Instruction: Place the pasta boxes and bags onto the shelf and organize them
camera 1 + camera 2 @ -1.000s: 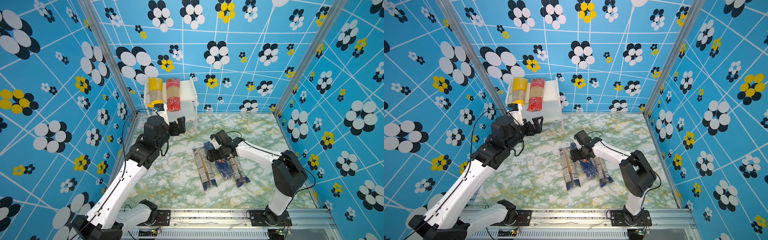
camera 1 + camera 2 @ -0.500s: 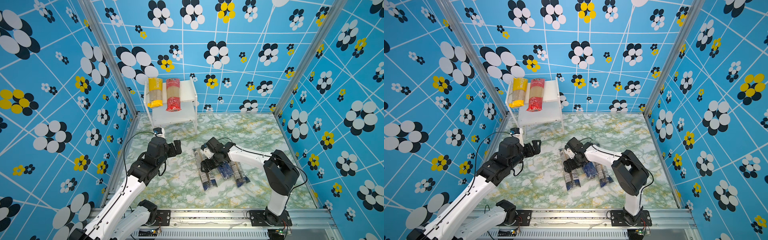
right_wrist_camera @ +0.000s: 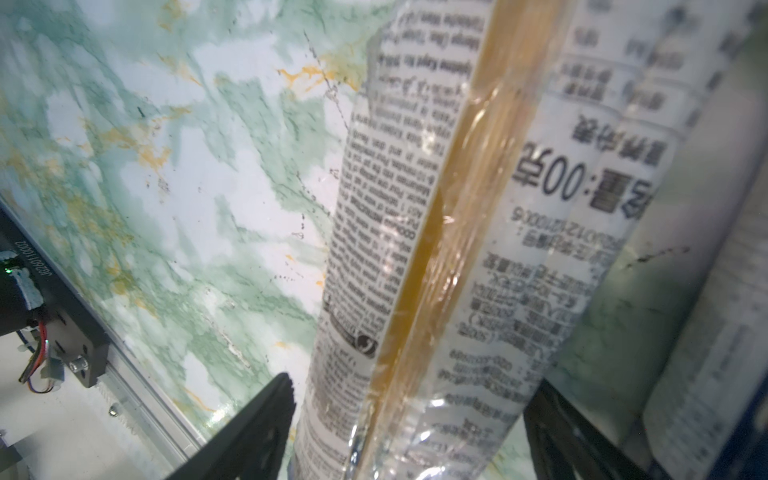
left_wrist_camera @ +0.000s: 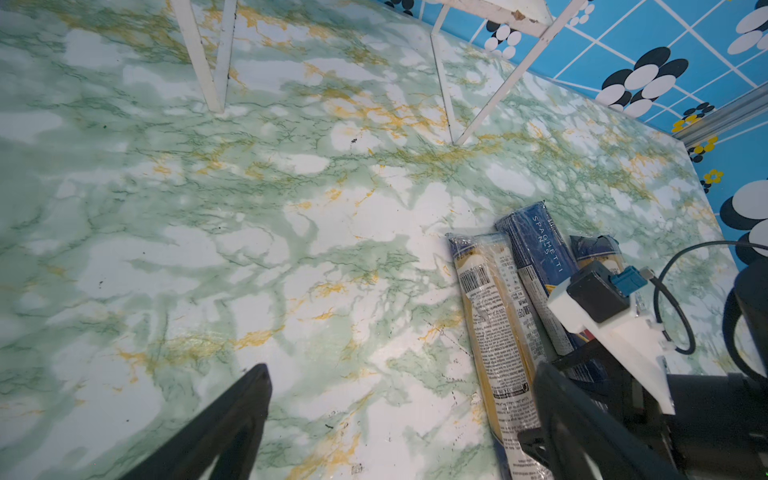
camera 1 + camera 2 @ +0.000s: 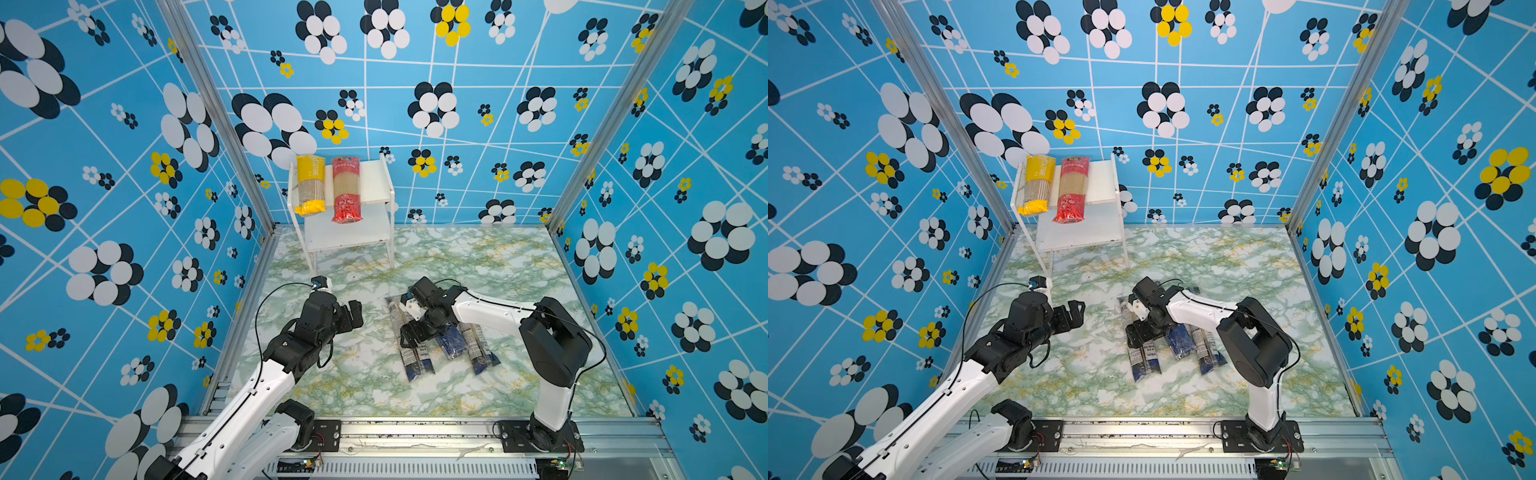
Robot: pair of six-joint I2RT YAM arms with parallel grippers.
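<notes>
Currently the right end effector (image 3: pixel 411 380) straddles a clear text-covered spaghetti bag (image 3: pixel 415 208) on the marbled worktop (image 5: pixel 357 374), jaws spread; it should pinch squarely near mid-length. The left end effector (image 4: pixel 399 372) gapes empty; the white 2-tier shelf (image 5: pixel 374 183) stands well apart.

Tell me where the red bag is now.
In both top views the red bag lies on the top board of the shelf, back left of the table, beside the yellow bag.
</notes>
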